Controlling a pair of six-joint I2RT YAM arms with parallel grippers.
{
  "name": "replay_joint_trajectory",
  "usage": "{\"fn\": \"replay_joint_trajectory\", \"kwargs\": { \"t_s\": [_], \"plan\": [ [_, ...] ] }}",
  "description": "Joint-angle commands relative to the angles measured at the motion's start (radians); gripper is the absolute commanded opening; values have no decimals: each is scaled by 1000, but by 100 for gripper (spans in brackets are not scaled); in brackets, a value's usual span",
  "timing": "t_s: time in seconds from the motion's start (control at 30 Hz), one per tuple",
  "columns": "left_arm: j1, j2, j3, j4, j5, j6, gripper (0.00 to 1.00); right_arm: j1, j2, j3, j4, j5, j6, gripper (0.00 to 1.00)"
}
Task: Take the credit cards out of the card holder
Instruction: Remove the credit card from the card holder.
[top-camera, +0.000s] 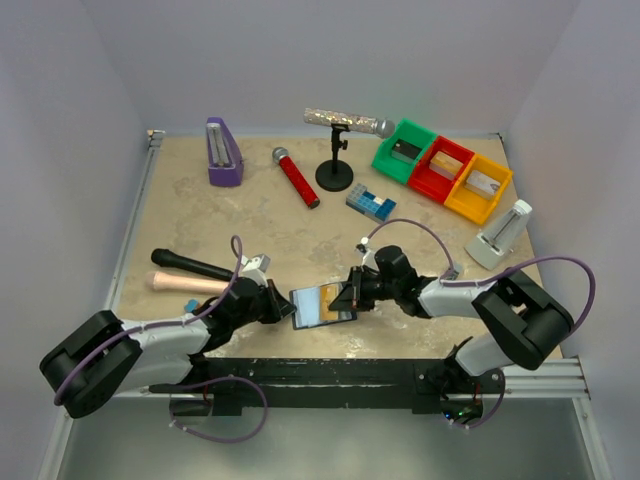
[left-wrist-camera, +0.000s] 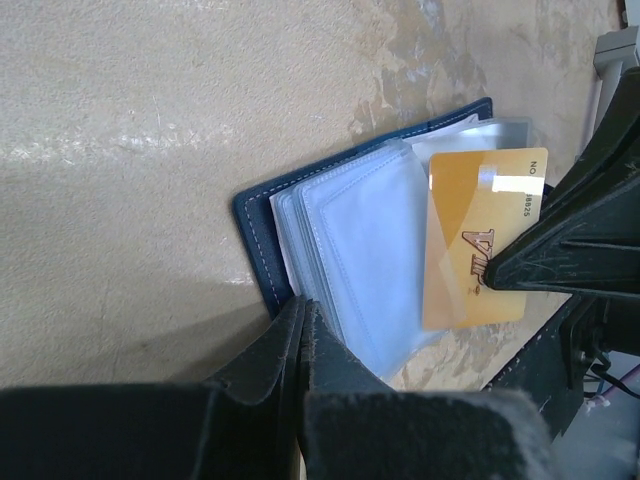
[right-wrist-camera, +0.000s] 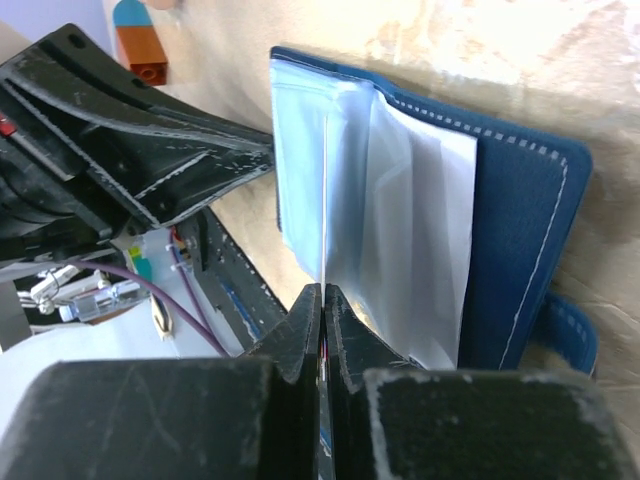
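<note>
The card holder (top-camera: 308, 306) lies open near the table's front edge, its dark-blue cover (left-wrist-camera: 256, 222) and pale clear sleeves (left-wrist-camera: 365, 250) showing. My left gripper (left-wrist-camera: 303, 303) is shut on the holder's edge at the sleeves; in the top view it (top-camera: 283, 302) sits at the holder's left side. A gold credit card (left-wrist-camera: 470, 235) sticks partly out of a sleeve. My right gripper (right-wrist-camera: 322, 290) is shut on this card, seen edge-on (right-wrist-camera: 324, 200), beside the blue cover (right-wrist-camera: 520, 230). In the top view it (top-camera: 352, 292) is at the holder's right side. Other cards are hidden.
A black-handled tool and a peach handle (top-camera: 185, 281) lie to the left. Further back stand a purple metronome (top-camera: 223, 152), a red microphone (top-camera: 296, 177), a microphone stand (top-camera: 335, 172), a blue-and-white block (top-camera: 371, 203), three coloured bins (top-camera: 443, 170) and a white device (top-camera: 500, 237).
</note>
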Motion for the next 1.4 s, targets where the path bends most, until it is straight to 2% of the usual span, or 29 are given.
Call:
{"fn": "replay_joint_trajectory", "kwargs": {
  "t_s": [0.0, 0.37, 0.6, 0.67, 0.73, 0.8, 0.87, 0.93, 1.03, 1.1, 1.2, 1.37],
  "plan": [
    [6, -11, -18, -30, -12, 36, 0, -5, -32, 21, -65, 52, -34, 0],
    [6, -13, 1, -27, -5, 51, 0, -16, -179, 33, -298, 161, -126, 0],
    [6, -89, 39, -61, -2, 63, 0, -16, -366, 111, -534, 191, -284, 0],
    [6, -158, 64, -110, -3, 72, 14, -14, -427, 142, -608, 159, -350, 0],
    [6, -235, 96, -168, -3, 103, 36, -10, -484, 182, -686, 113, -419, 0],
    [6, -288, 142, -241, -12, 150, 53, 3, -521, 217, -749, 70, -487, 0],
    [5, -338, 177, -292, -11, 181, 61, 26, -526, 254, -812, 30, -551, 0],
    [5, -397, 150, -212, 58, 171, 64, 59, -526, 286, -863, -39, -615, 0],
    [5, -468, 128, -82, 233, 160, 64, 108, -524, 331, -924, -154, -686, 0],
    [6, -488, 168, -100, 381, 202, 65, 136, -527, 351, -949, -216, -712, 0],
    [2, -497, 231, -209, 475, 267, 65, 165, -527, 372, -972, -300, -735, 0],
    [-1, -438, 202, 32, 746, 151, 65, 179, -529, 394, -1007, -351, -757, 0]
  ]
}}
